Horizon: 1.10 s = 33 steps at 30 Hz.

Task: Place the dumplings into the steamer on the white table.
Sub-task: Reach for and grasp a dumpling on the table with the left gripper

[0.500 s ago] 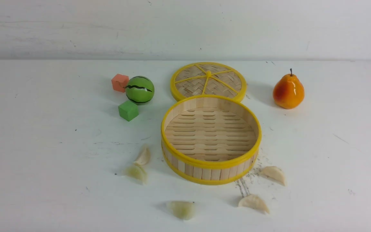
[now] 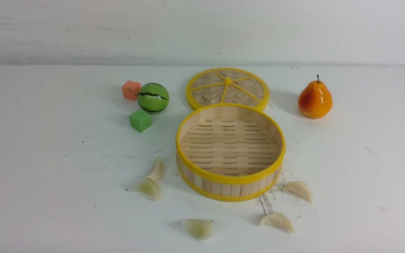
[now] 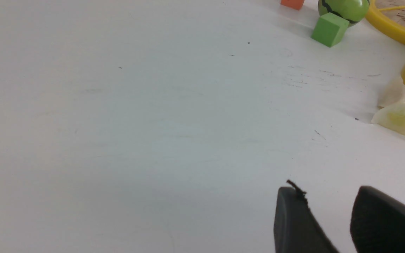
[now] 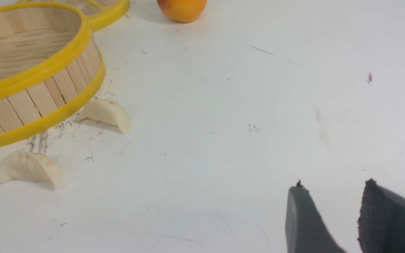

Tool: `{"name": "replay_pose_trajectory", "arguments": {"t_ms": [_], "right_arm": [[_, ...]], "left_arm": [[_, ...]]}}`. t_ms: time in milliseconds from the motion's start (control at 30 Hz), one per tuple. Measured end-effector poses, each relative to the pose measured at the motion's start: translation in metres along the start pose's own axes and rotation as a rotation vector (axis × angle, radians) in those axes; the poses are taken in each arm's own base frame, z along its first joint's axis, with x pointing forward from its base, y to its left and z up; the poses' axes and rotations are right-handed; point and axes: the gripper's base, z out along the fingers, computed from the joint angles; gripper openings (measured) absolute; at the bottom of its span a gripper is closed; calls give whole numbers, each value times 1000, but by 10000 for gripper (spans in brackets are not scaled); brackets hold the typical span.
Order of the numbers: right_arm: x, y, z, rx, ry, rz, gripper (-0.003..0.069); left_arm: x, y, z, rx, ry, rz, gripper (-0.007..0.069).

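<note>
The left end effector (image 3: 329, 191) and right end effector (image 4: 334, 186) gaped empty; the sound move was pinching dumplings (image 2: 278, 222) beside the steamer (image 2: 230, 179) squarely.

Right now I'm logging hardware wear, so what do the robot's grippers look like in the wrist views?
Only the tips show. The left gripper has two tapered black fingers, one with a frayed fibre at its tip. The right gripper has one smooth grey finger and one darker, rough-textured one. No cables or markings are visible.
</note>
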Motion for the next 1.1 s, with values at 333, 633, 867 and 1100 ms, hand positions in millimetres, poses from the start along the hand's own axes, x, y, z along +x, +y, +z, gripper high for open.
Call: {"name": "replay_pose_trajectory", "arguments": {"t_ms": [333,633,867,1100], "right_arm": [[0,0,0,0,0,0,240],[0,0,0,1,-1,-1,240],[0,0,0,3,-1,-6,240],[0,0,0,5,-2,-11,240]], "left_arm": [[0,0,0,0,0,0,237],[2,-5,0,91,24,31,237],[3,-5,0,90,38,32,237],[3,-5,0,90,39,32,237]]}}
